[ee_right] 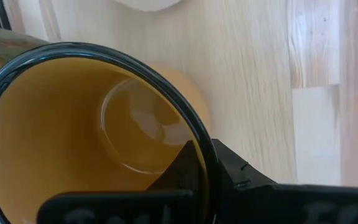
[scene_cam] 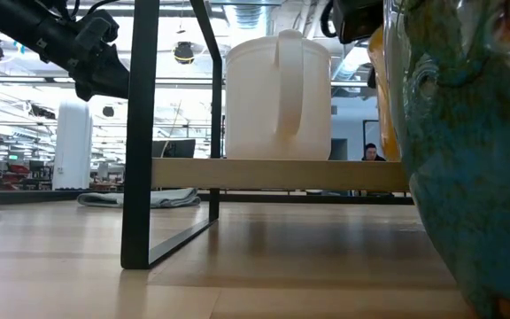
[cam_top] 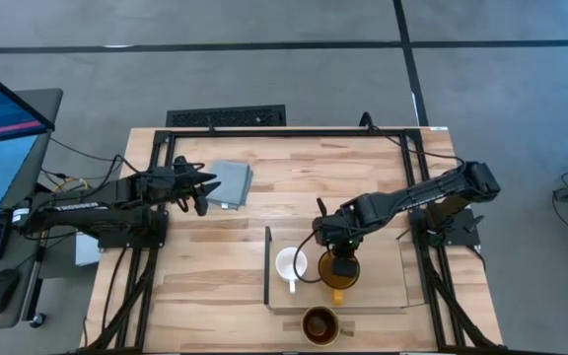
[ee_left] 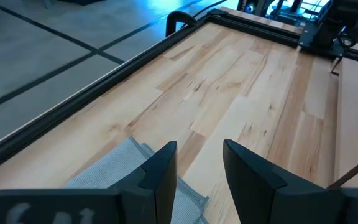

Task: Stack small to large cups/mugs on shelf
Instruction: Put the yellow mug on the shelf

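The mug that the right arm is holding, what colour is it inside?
Yellow-amber inside the mug, with a dark rim; the right wrist view shows it best.

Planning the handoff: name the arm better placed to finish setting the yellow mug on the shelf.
Right. Its end effector grips the yellow mug's rim over the shelf, beside the white mug. The left end effector hovers open by the cloth, far off.

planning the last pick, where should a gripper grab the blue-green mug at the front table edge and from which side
Probably the rim wall of the blue-green mug, from straight above, one finger inside: it stands upright, mouth open. Take the side away from the shelf, since the right gripper holds the yellow mug there.
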Tool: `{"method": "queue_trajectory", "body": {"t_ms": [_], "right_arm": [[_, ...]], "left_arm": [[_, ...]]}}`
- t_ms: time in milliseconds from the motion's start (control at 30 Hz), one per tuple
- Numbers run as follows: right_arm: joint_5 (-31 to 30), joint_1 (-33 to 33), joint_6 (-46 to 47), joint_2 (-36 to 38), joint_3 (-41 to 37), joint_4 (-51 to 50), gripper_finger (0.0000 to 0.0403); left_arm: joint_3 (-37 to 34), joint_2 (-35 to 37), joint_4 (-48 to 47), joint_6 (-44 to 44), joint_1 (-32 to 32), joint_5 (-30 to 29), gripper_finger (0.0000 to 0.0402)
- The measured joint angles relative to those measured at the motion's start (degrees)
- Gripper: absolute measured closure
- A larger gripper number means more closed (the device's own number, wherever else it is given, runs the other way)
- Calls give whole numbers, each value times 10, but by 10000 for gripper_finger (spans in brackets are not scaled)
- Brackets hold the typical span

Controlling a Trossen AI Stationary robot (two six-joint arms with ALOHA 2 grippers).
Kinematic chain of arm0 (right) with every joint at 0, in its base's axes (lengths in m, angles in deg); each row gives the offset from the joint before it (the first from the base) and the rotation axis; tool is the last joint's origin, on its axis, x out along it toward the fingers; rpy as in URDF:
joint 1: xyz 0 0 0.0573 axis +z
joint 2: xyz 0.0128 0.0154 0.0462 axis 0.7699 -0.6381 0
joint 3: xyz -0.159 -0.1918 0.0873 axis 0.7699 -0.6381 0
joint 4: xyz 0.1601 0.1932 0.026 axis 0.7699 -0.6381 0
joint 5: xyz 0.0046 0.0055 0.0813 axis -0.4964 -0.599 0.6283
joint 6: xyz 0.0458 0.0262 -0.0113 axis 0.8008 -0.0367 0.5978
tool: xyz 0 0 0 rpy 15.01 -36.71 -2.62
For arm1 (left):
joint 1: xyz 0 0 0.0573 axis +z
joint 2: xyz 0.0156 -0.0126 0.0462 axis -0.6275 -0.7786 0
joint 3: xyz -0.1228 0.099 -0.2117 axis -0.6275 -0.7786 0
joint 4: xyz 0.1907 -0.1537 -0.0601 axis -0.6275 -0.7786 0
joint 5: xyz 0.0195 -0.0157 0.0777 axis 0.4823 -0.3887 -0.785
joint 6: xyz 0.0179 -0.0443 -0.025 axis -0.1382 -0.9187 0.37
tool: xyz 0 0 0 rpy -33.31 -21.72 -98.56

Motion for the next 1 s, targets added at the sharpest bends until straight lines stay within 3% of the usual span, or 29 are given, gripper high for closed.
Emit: {"method": "queue_trajectory", "body": {"t_ms": [1000], "right_arm": [[17,-20,-29,0,-20,-1,356]], "left_arm": [[0,0,1,0,0,0,281]]}}
